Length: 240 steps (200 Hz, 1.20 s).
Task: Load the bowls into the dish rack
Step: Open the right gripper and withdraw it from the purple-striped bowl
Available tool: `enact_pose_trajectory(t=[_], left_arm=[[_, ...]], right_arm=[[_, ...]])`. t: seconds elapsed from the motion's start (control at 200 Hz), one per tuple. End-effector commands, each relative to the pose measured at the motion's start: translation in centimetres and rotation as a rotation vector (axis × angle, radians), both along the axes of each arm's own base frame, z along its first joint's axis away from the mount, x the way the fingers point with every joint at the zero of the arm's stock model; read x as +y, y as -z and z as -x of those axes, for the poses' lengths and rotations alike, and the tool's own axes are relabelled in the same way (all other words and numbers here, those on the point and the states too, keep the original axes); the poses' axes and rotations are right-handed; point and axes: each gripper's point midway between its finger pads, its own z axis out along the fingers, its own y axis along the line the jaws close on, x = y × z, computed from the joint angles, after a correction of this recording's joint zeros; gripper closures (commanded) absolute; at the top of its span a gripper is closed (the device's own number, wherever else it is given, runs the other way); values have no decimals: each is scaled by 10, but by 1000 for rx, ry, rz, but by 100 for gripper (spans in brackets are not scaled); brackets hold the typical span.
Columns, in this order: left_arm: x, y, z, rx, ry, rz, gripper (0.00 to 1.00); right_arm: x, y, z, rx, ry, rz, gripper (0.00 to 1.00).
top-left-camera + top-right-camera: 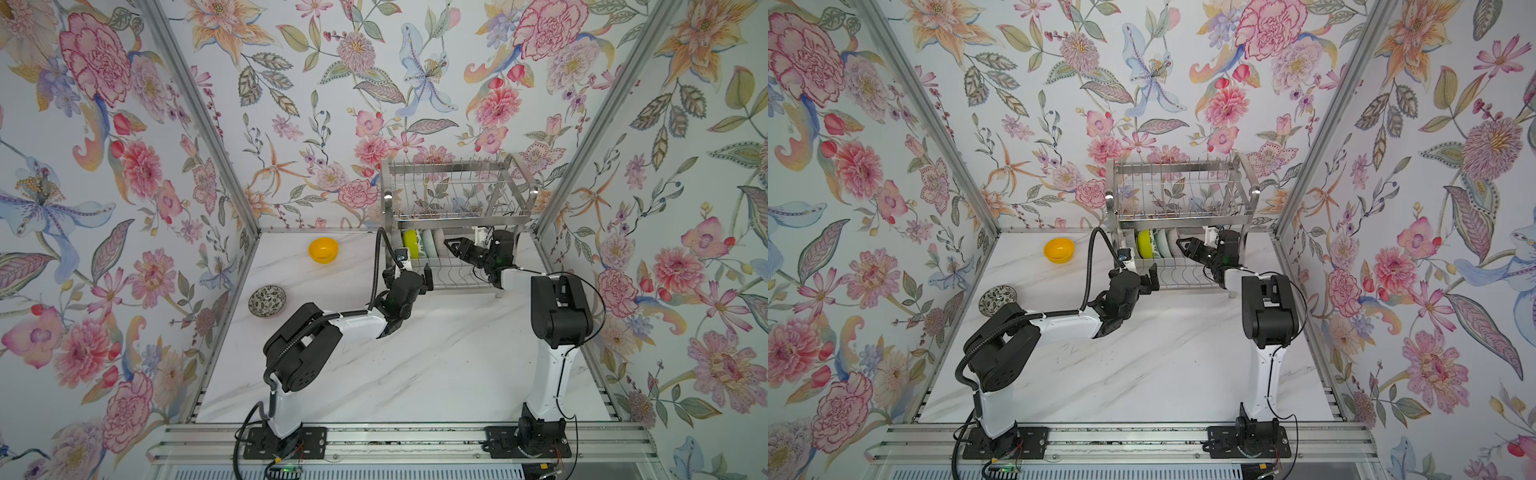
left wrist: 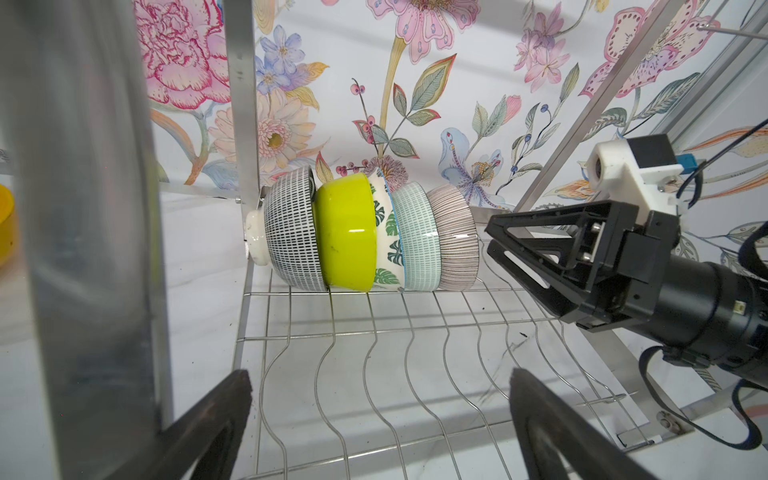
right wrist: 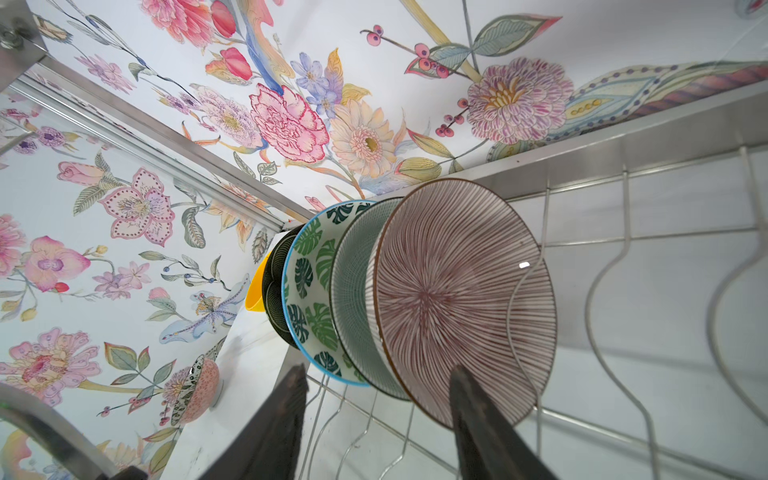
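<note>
Right hand (image 1: 449, 246) spread at dish rack (image 1: 453, 167); marble tabletop (image 1: 436, 365), floral walls (image 1: 332, 83).

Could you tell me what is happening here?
Two robot arms are filling a dish rack. Five bowls stand on edge in its lower tier; the open right gripper sits beside the striped pink bowl. The left gripper hovers open and empty. A yellow bowl and a dark patterned bowl sit on the table.
</note>
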Motion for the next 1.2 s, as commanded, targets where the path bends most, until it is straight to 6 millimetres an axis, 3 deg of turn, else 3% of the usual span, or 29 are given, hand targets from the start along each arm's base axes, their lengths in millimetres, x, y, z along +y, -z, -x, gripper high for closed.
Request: enact_pose_trajectory(t=[0.0, 0.2, 0.385, 0.545, 0.756, 0.776, 0.856, 1.056, 1.196], left_arm=[[8, -9, 9, -5, -28, 13, 1], [16, -7, 22, 6, -29, 9, 1], [29, -9, 35, 31, -31, -8, 1], [47, -10, 49, 58, -47, -34, 1], [66, -4, 67, 120, -44, -74, 1], [70, -15, 70, 110, -45, -60, 1], [76, -12, 77, 147, -39, -106, 1], [102, -4, 88, 234, -45, -302, 1], [127, -2, 87, 286, -57, -340, 1]], right_arm=[[-11, -26, 3, -76, 58, 12, 37], [-19, -28, 19, -72, 101, 30, 23], [-22, -27, 36, -63, 123, 38, 16], [-14, -27, 53, -61, 118, 51, 2], [3, -31, 74, -64, 94, 75, 1], [5, -31, 76, -64, 92, 80, 2], [12, -32, 86, -74, 79, 100, 1], [39, -31, 127, -107, 45, 223, 1], [53, -35, 153, -132, 23, 282, 1]])
